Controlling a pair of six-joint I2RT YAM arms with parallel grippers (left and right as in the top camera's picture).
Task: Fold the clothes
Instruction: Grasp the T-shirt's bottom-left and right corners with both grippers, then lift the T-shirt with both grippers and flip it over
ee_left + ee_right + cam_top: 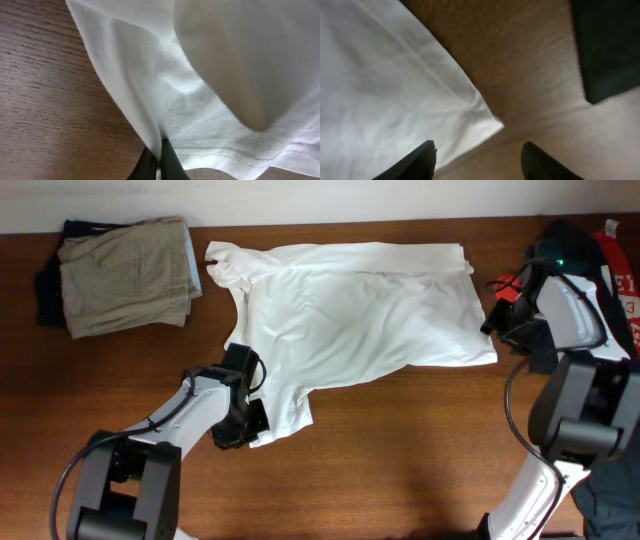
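Pinching white T-shirt (350,310) hem, left claw (160,161) clamped; right claw (479,147) spread astride shirt corner; red garment (628,275) lettering unreadable.

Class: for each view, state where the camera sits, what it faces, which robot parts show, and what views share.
Overhead: above the table, looking down on the T-shirt, left arm and right arm.
Left wrist: on the left arm, facing the shirt hem pinched in the left fingers.
Right wrist: on the right arm, facing a shirt corner ahead of the open right fingers.
Shared: all three show the T-shirt.
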